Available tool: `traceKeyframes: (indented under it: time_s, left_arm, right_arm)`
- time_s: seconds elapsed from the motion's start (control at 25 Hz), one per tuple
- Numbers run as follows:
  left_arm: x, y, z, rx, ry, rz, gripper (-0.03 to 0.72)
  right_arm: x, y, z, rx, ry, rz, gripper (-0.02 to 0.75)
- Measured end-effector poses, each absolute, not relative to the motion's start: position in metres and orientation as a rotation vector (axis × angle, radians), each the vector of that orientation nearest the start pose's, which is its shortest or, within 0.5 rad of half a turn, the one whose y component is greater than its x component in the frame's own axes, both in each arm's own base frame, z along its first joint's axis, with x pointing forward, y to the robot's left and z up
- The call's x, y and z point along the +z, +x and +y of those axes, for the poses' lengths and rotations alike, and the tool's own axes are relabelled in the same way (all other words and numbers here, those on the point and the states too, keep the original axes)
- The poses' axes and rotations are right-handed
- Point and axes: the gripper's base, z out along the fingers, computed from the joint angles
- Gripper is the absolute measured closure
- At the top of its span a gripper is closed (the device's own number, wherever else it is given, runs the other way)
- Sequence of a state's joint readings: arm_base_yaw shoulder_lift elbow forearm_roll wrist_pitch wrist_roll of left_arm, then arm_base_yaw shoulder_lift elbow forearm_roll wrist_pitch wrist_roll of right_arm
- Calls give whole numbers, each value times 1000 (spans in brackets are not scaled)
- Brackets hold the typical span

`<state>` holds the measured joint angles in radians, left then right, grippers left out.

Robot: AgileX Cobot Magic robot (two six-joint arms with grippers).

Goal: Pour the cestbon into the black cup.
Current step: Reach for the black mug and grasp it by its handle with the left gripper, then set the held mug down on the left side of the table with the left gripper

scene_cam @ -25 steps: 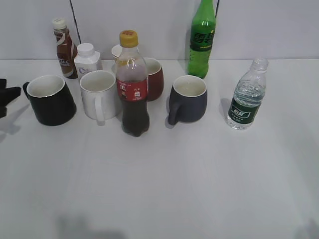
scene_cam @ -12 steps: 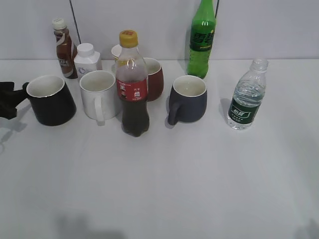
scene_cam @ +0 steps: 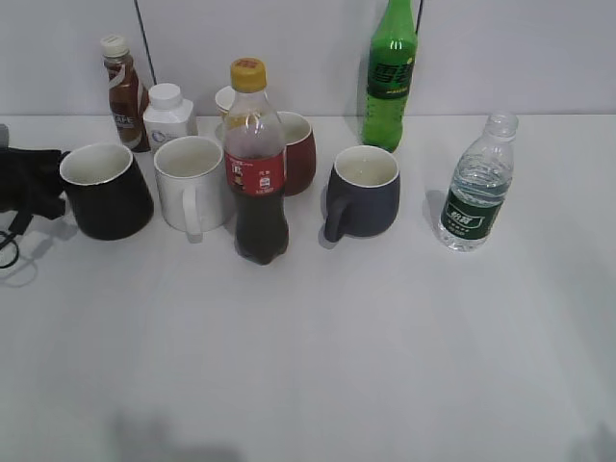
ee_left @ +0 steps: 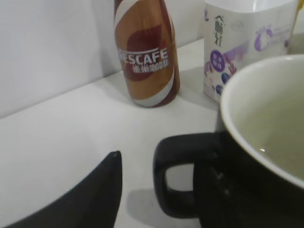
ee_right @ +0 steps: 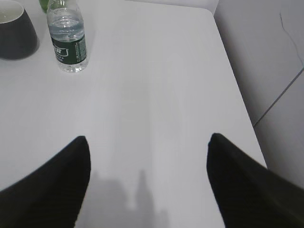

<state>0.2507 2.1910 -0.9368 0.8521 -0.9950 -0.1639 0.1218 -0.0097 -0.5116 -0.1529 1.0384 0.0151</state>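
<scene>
While the left gripper (scene_cam: 43, 183) sits at the handle of the black cup (scene_cam: 106, 191) on the left side of the table (scene_cam: 385, 337), it is not clenched. Only 1 finger (ee_left: 83, 199) shows. The right gripper (ee_right: 147, 142) is spread wide, holding nothing. Standing far right, the cestbon (scene_cam: 477, 183) is just beside the dark grey mug (scene_cam: 363, 191).

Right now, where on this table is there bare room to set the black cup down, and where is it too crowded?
The whole near half of the table, in front of the cola bottle, is bare. So is the strip between the grey mug and the water bottle. The back left is crowded: black cup, white mug, red mug and small bottles stand close together.
</scene>
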Motion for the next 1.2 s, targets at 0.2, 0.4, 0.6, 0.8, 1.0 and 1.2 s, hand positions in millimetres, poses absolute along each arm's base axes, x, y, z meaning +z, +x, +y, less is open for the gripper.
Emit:
traceKeyframes:
  time_s: [0.2,0.4,0.6,0.8,1.0,1.2]
  left_arm:
    - [84,395,32,-215,573,1749,620]
    - [84,397,33,-205,578,1754,655]
    - [89,397,34,-190,584,1763,655]
    - [96,387,34,-171,573,1800,655]
    - [101,361,35,-143,455,1894,657]
    - [104,337,34,-138,386,1944,657]
  right_arm:
    - [283,-6,-13,-93,-99,1990,150]
    - [283,-6,-13,-93,-99,1990,150]
    - [283,-6,-13,-93,-99,1990,150]
    - [283,-6,-13,-93,-99,1990,150]
    - [283,-6,-13,-93,-99,1990,150]
    - [283,-6,-13,-95,-99,1990,150]
